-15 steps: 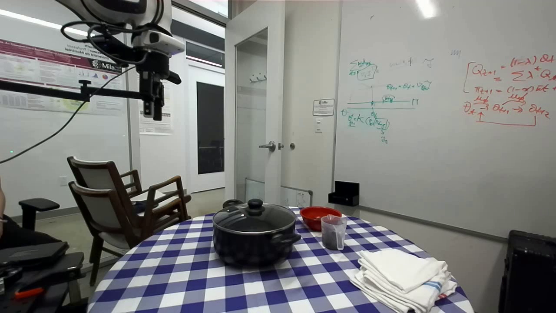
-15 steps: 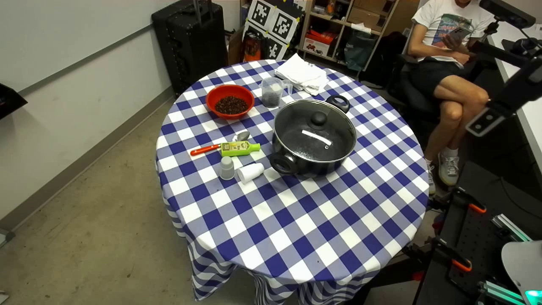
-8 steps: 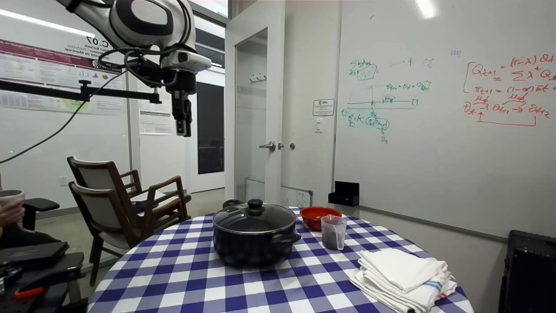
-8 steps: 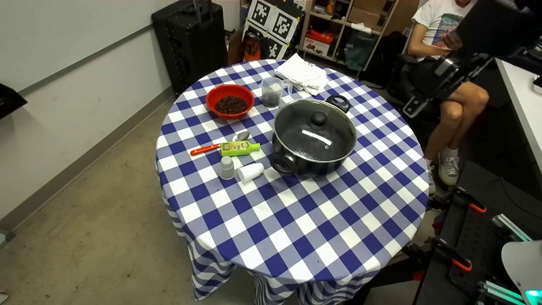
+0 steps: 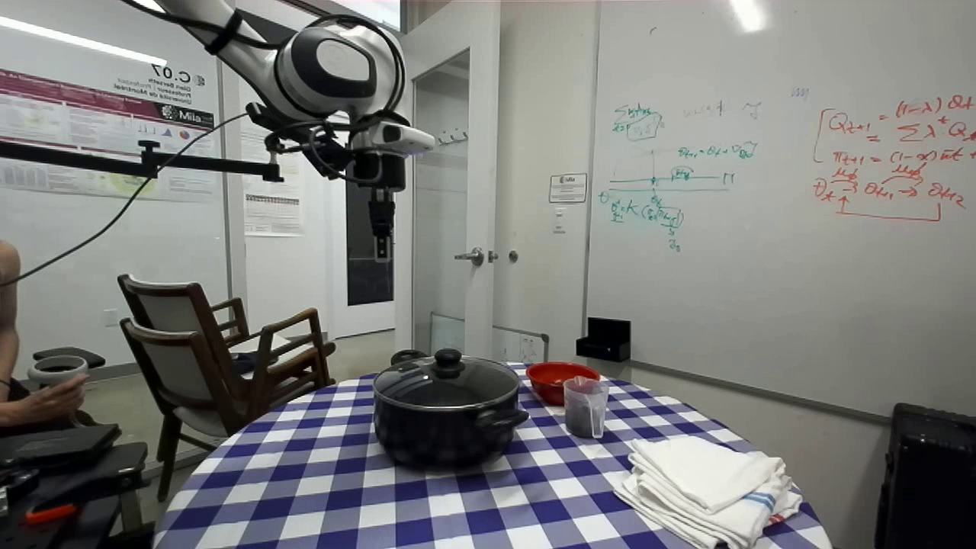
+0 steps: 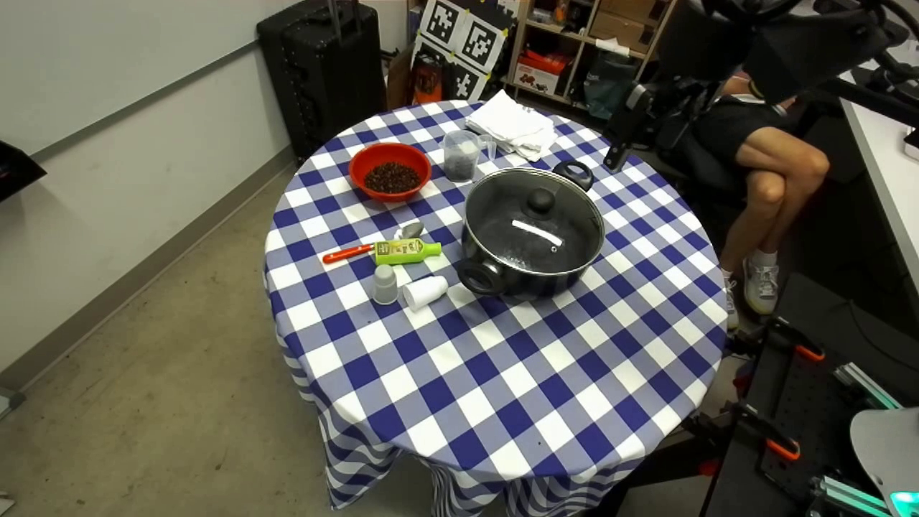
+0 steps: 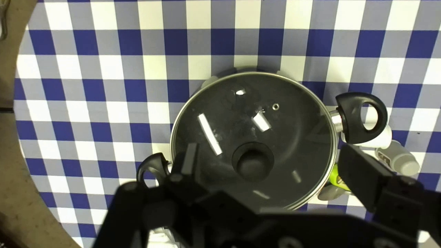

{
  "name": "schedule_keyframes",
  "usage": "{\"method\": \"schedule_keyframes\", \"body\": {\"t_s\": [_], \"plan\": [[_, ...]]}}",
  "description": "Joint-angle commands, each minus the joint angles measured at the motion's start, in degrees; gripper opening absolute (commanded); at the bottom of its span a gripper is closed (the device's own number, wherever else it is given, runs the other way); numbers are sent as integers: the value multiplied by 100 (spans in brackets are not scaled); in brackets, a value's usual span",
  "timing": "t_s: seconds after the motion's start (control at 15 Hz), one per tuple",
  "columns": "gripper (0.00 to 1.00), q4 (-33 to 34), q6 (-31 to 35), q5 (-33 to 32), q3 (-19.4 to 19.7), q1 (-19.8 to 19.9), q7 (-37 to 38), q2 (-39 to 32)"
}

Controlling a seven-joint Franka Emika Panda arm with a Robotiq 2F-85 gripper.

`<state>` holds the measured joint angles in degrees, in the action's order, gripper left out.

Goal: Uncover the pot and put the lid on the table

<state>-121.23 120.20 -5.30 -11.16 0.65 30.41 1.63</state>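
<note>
Overhead, jaws wide, empty; presumably to straddle the round black knob (image 7: 254, 167) of dark glass lid (image 7: 254, 132) capping wide black pot (image 5: 442, 436).

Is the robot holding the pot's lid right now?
No, in an exterior view the end effector hangs in the air higher than the lid, with a clear gap between them.

At upper left I see a white arm (image 5: 252, 69) with a dark-rimmed oval joint cover (image 5: 343, 61) and looping black cables (image 5: 401, 69). Its gripper (image 5: 383, 255) is black and angular.
</note>
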Motion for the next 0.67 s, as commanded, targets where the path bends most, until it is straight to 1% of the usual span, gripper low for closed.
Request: {"method": "schedule_keyframes", "body": {"t_s": [0.0, 0.27, 0.6], "plan": [[100, 877, -118, -80, 278, -225, -90, -889], [100, 1529, -166, 58, 527, -380, -125, -1651], [100, 2036, -235, 233, 748, -524, -159, -2346]]}}
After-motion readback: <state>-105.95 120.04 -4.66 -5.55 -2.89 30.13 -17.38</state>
